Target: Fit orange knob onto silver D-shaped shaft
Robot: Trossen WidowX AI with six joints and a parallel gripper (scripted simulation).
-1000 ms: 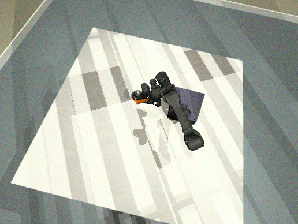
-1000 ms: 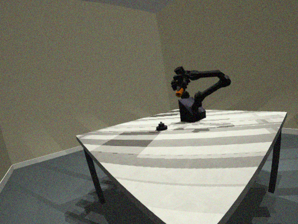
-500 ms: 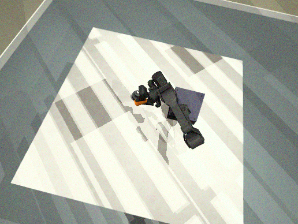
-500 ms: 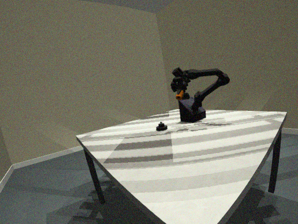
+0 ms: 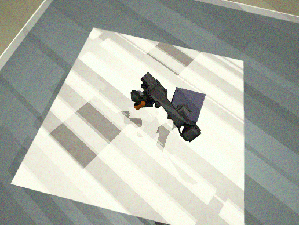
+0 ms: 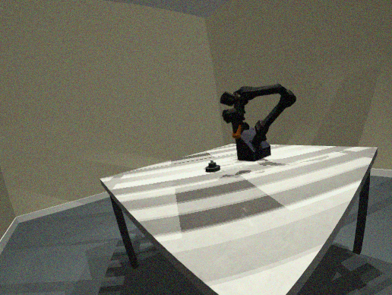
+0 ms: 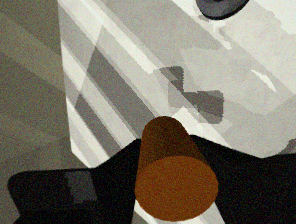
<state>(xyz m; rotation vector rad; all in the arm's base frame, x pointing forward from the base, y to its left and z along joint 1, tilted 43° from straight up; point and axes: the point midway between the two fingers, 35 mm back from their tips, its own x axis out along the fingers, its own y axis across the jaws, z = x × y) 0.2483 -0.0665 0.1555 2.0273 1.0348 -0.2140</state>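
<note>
The orange knob (image 5: 139,105) (image 6: 237,131) (image 7: 176,189) is held tilted, high above the table. In the wrist view its smooth round end faces the camera; no hole shows. My gripper (image 5: 141,104) (image 6: 238,131) (image 7: 164,141) is shut on it, a black finger on each side. The dark round pedestal (image 6: 212,167) (image 7: 221,7) stands on the table, apart from the knob and lower. In the exterior view it is left of the gripper; in the wrist view it is cut off by the top edge. The shaft's flat side cannot be made out.
The arm's base (image 5: 189,97) (image 6: 247,152) stands on the pale table (image 5: 174,200) (image 6: 243,262), right of the pedestal in the exterior view. Striped light and dark shadow patches lie across the table top. The table's edge shows at the left in the wrist view.
</note>
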